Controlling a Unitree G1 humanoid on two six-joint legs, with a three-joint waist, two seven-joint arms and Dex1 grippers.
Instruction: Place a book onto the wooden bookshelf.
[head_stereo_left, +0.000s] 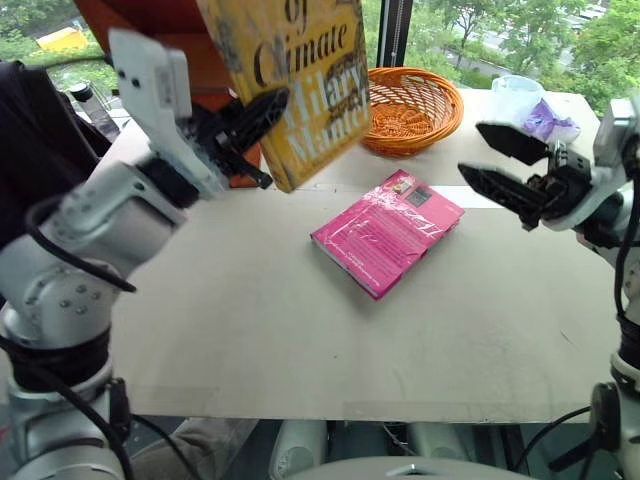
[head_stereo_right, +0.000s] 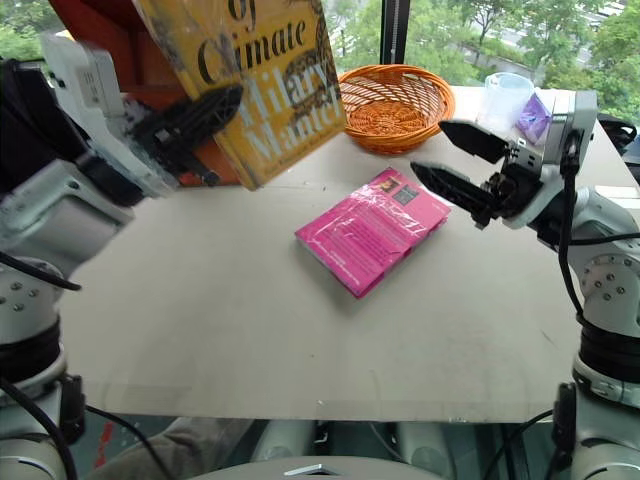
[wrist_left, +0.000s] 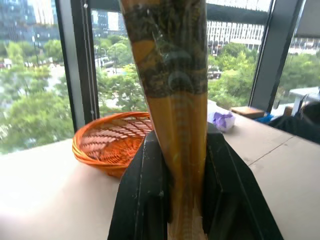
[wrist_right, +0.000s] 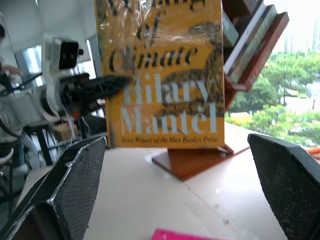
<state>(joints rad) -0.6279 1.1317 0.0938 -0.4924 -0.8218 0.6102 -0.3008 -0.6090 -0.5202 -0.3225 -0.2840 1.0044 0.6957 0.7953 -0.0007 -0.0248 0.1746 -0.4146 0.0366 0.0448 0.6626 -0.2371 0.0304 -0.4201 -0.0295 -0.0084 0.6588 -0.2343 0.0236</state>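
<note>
The left gripper (head_stereo_left: 250, 130) is clamped on the side edge of the book (head_stereo_left: 300, 70), which is held upright and tilted, raised clear of the table (head_stereo_left: 300, 330) at its far left. Directly behind the book stands the bookshelf (wrist_right: 240, 55), whose base rests on the far left of the table; other books lean in its slanted upper part.

The right gripper (head_stereo_right: 450, 165) is released, jaws spread wide and holding nothing, hovering above the right side of the table and pointing left toward the book.

The table is a pale beige sheet. A pink book (head_stereo_left: 388, 230) lies flat near its centre. An orange basket (head_stereo_left: 412, 108) sits at the far edge, with a clear cup (head_stereo_left: 512, 95) and a purple item (head_stereo_left: 548, 120) to its right. Windows beyond the far edge show green trees and buildings.
</note>
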